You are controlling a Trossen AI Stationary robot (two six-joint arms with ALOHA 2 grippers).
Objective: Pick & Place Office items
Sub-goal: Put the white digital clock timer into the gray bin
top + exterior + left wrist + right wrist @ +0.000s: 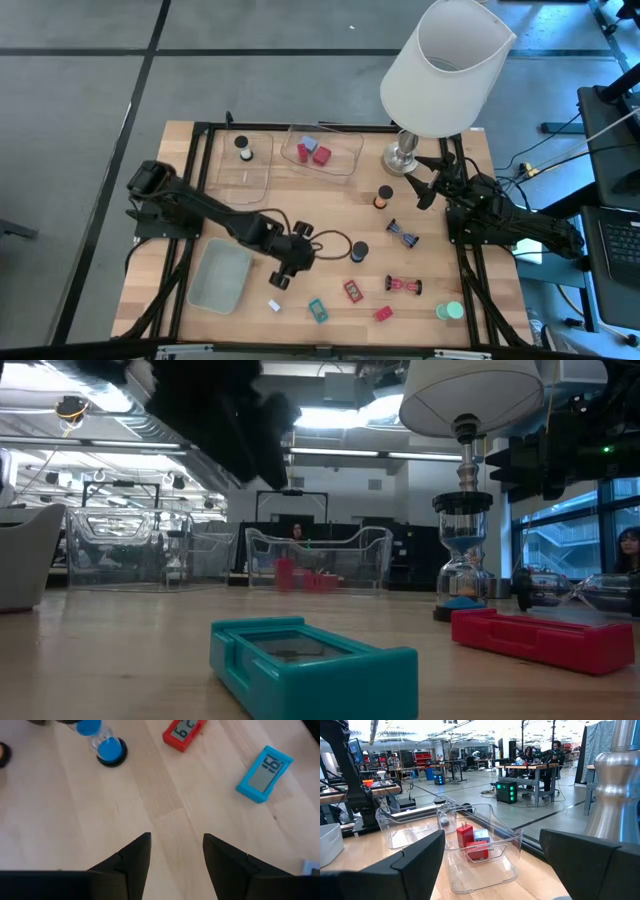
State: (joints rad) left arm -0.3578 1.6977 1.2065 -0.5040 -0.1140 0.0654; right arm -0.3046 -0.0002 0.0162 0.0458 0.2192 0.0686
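Observation:
Small office items lie scattered on the wooden table: a teal timer block, a red timer block, a blue hourglass, a red hourglass, an orange hourglass and a small white piece. My left gripper hovers open over bare wood, left of the timers. In its wrist view the red timer block and teal timer block lie ahead of the fingers. My right gripper waits open by the lamp base, facing the clear tray holding red and blue blocks.
A pale green tray sits left of my left gripper. Two clear trays stand at the far edge, one holding a black-ended hourglass. The big white lamp stands far right. A green round piece and a red block lie near the near edge.

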